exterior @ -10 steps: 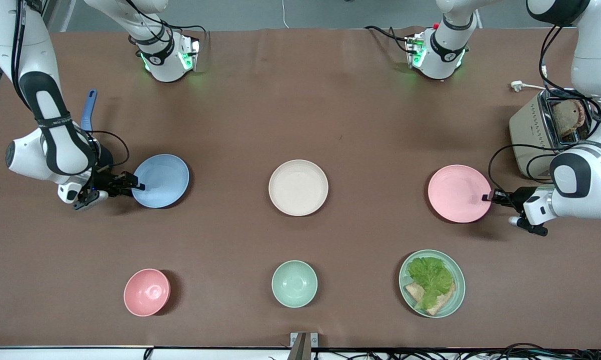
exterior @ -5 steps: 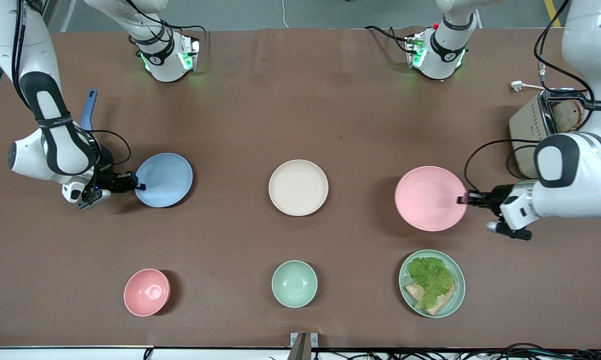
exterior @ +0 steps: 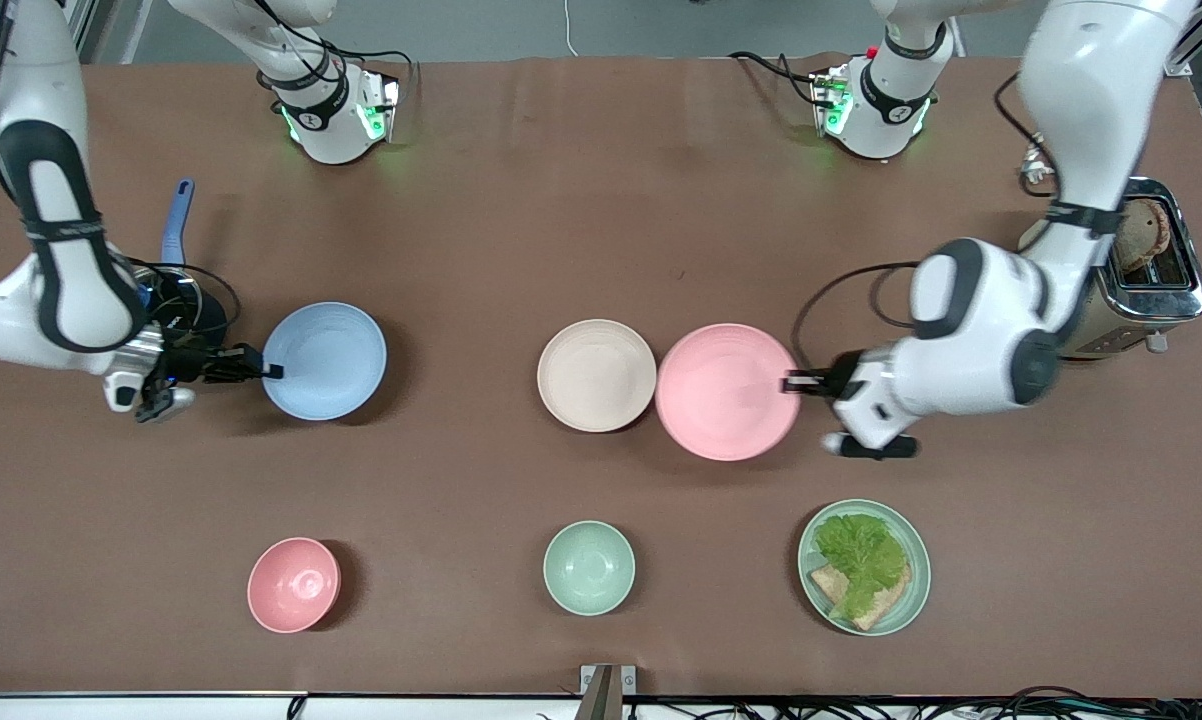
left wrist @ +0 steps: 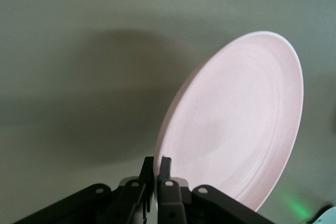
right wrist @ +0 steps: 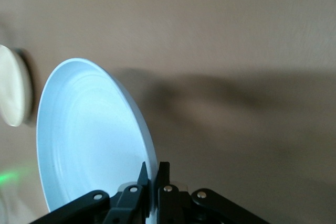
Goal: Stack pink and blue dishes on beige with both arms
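Note:
The pale pink plate [exterior: 727, 391] hangs tilted well above the table, with my left gripper [exterior: 791, 384] shut on its rim. Its edge reaches the rim of the cream-beige plate [exterior: 596, 375], which lies flat at the table's middle. In the left wrist view the fingers [left wrist: 157, 163] pinch the pink plate [left wrist: 236, 124] over its shadow. My right gripper [exterior: 269, 370] is shut on the rim of the light blue plate [exterior: 324, 360], raised slightly at the right arm's end. The right wrist view shows this grip [right wrist: 152, 169] on the blue plate [right wrist: 89, 140], with the beige plate [right wrist: 11, 85] farther off.
Nearer the front camera stand a small pink bowl [exterior: 294, 584], a small mint-green bowl [exterior: 589, 567] and a mint-green plate with lettuce and bread [exterior: 864, 566]. A toaster [exterior: 1146, 270] holding bread is at the left arm's end. A blue-handled utensil [exterior: 177, 220] lies by the right arm.
My left gripper has carried the pink plate from the left arm's end of the table to beside the beige plate. The right gripper has lifted the blue plate a little.

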Available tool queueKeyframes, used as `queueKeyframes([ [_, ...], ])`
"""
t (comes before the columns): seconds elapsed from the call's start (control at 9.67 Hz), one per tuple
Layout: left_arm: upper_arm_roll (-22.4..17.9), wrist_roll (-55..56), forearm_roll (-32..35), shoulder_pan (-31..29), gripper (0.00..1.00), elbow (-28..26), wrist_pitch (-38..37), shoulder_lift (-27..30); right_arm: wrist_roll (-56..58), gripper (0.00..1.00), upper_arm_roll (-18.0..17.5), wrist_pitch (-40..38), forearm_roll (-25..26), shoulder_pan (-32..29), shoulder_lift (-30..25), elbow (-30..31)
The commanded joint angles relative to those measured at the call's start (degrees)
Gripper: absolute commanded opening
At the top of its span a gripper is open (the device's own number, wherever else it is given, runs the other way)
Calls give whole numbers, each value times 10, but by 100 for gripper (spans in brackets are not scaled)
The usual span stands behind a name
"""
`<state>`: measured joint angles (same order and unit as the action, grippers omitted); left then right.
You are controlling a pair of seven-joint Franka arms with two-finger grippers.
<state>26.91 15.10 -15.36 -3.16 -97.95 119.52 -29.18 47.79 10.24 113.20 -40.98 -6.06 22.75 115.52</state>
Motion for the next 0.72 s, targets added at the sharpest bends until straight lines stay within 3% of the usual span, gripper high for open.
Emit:
queueKeyframes([
  [0.0,-3,59,5,49,1,-13,62,-32,-63,0,23,-108,39,3,-16,-78],
  [0.21,-5,95,5,96,1,-46,138,-40,-143,0,23,-170,65,9,-19,-141],
  [0.41,-4,98,5,105,1,-92,216,-56,-238,0,14,-173,98,45,-41,-160],
  [0.62,-5,102,4,129,1,-116,259,-62,-316,0,-38,-136,133,57,-56,-156],
])
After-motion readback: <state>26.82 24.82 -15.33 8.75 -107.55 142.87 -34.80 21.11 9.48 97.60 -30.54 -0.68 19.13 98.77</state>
